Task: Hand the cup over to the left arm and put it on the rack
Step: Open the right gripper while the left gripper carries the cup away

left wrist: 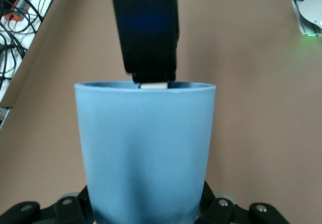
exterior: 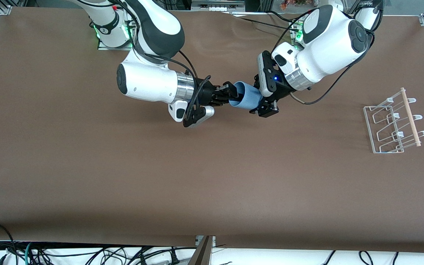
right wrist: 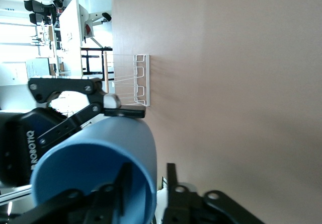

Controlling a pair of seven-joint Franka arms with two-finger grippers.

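Holding, over the middle of the brown table: right gripper, coming in from the right arm's end, with one finger inside and one outside the rim of the small light-blue smooth plastic tumbler. In the right wrist view, fingers straddling the cup wall with a sliver of gap showing at the outer one; loosening off rather than clamping hard, as judged, though not yet clear of the rim.

Lying on its side in the air between the two grippers: the cup, mouth toward the right gripper, base toward the left gripper.

Pinching the cup near its base: left gripper, fingers pressed against both sides of the tumbler, firmly closed on it.

Standing well apart from both grippers, toward the left arm's end of the table: small white wire rack with upright loops and a light wooden dowel, carrying nothing.

Progress, as judged: handover at its last stage, left grip taken. Remaining: full release and withdrawal by the right gripper, carrying across to the rack, placing on it.

Writing: "ROBOTIQ" reading on the left gripper's body in the right wrist view; no other lettering legible.
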